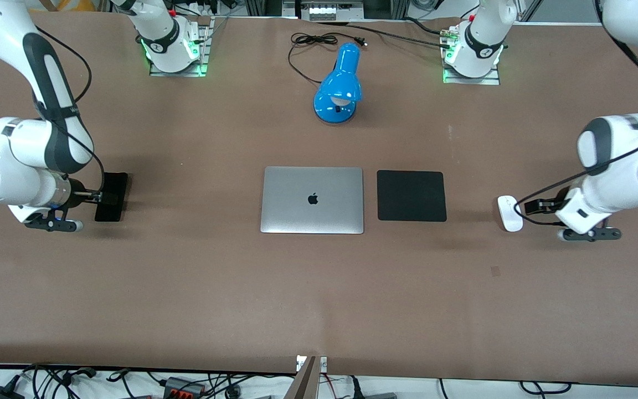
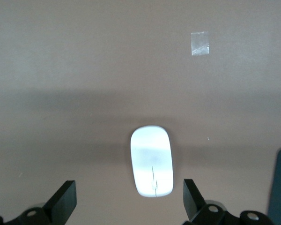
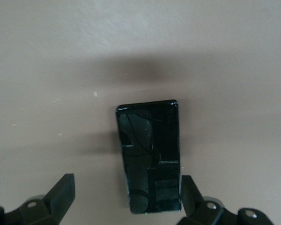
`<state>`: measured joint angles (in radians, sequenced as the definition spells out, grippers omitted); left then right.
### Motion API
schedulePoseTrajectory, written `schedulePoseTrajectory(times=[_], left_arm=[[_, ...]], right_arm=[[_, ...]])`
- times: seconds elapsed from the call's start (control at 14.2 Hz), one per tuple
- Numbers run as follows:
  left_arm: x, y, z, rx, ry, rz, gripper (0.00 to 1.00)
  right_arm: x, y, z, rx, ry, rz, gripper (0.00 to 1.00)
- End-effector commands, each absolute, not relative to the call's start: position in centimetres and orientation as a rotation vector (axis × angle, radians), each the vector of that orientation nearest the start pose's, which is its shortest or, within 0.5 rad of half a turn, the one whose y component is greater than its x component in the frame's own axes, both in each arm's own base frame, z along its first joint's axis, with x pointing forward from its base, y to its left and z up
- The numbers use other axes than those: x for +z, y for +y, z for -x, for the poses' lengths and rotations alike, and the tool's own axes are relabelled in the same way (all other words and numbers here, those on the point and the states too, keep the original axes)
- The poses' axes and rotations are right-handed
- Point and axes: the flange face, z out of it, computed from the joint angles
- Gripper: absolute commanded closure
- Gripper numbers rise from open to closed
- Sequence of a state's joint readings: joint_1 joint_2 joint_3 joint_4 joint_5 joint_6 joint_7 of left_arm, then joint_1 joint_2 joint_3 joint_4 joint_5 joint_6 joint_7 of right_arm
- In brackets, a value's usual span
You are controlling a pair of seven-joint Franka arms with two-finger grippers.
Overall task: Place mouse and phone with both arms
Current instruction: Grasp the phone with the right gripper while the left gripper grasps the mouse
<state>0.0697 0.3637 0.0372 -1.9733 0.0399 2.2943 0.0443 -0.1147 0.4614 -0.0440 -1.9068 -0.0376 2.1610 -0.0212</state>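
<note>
The mouse is seen at three o'clock on the surface, still well below the wide-open jaws of the left gripper; at nine o'clock, the phone is likewise well below the right gripper, jaws wide.

A brown table fills nearly the whole frame, evenly lit from above, with soft shadows. Along the bottom edge runs a pale floor strip strewn with black cables. At the top centre, grey equipment sits just off the table's edge.
</note>
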Motion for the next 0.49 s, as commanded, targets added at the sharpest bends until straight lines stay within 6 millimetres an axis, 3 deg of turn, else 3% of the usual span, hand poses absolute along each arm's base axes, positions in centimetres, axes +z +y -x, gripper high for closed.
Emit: schedulePoseTrajectory(times=[0.0, 0.21, 0.42], left_arm=[[25.5, 5.2, -58.7, -0.028, -0.004, 3.093, 0.00], [19.9, 5.4, -57.3, -0.147, -0.011, 3.093, 0.00], [18.0, 5.0, -56.4, -0.198, -0.024, 3.093, 0.00]], right_arm=[[21.8, -10.4, -60.0, 0.316, 0.157, 3.157, 0.00], [20.9, -10.7, -59.8, 0.333, 0.161, 3.154, 0.00], [19.0, -11.5, -59.2, 0.385, 0.179, 3.149, 0.00]])
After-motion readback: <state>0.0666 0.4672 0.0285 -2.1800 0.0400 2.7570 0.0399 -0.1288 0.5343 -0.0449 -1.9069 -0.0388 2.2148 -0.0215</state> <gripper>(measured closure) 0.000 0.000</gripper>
